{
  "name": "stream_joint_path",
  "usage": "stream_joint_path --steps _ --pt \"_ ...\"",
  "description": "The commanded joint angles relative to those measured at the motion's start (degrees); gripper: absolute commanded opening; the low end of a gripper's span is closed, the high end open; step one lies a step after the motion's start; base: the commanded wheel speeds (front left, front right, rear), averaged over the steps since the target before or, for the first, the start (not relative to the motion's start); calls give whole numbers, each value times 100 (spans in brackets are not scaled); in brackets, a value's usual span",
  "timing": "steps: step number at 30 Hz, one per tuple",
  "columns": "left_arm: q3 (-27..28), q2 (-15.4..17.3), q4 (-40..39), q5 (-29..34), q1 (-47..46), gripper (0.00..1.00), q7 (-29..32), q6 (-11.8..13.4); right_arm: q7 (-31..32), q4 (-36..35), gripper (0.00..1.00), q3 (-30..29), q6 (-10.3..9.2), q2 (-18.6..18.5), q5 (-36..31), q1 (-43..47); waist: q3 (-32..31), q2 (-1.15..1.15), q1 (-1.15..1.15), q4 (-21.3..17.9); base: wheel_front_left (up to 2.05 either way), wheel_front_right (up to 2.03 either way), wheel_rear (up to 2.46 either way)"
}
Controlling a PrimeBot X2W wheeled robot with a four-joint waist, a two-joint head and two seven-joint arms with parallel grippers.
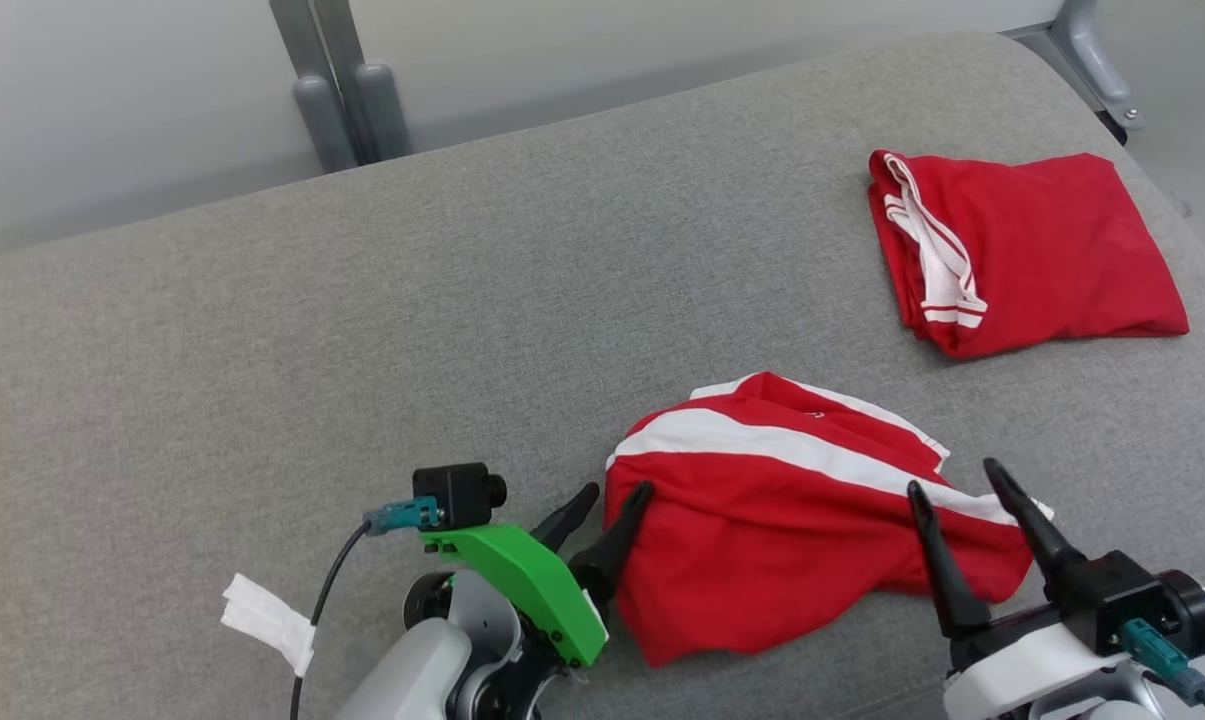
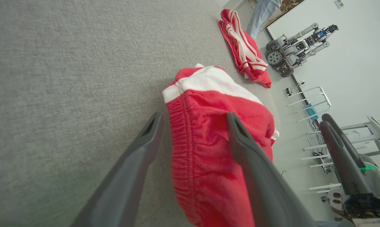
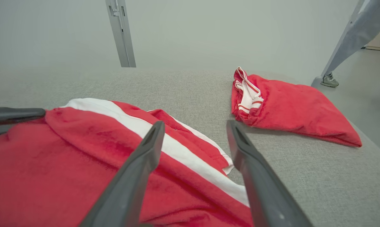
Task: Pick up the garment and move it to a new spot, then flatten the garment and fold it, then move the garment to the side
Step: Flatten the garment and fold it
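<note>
L gripper (image 1: 617, 492) spread wide, straddling the elastic waistband edge of the garment (image 1: 762, 540), nothing pinched. R gripper (image 1: 952, 478) likewise spread, over its striped right end. Garment lies crumpled at the near edge of the grey pad (image 1: 362, 350), prob. placed for flattening, so both arms sit low, fingers angled fwd at opposite ends. Farther back-right: a folded red piece (image 1: 1022, 250), well apart.

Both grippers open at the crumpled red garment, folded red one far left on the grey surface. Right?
One slip: the folded red garment lies far right on the grey surface, not left; head view shows it. The left gripper and right gripper are open at the crumpled red garment.
</note>
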Motion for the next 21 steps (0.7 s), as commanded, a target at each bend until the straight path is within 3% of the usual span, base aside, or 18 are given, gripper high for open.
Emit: stream_joint_path --steps 1,6,7,8,21 --pt "-29 33 85 -138 -142 100 69 -1 -22 -5 100 35 -2 45 41 8 21 0 0 -48 0 0 0" --pt "-269 30 261 -625 -370 100 162 -16 -24 16 100 168 -1 106 91 -28 34 0 0 -116 0 0 0" --pt "-317 31 260 -667 -411 76 133 -21 -24 18 100 178 -1 107 100 -35 33 0 0 -117 0 0 0" --pt "-364 35 267 -689 -459 0 93 -26 -24 15 100 183 -1 106 105 -49 33 0 0 -117 0 0 0" --pt "-10 406 585 333 -1753 0 -1507 74 -26 -26 100 145 -1 116 112 -164 82 0 0 6 0 0 0"
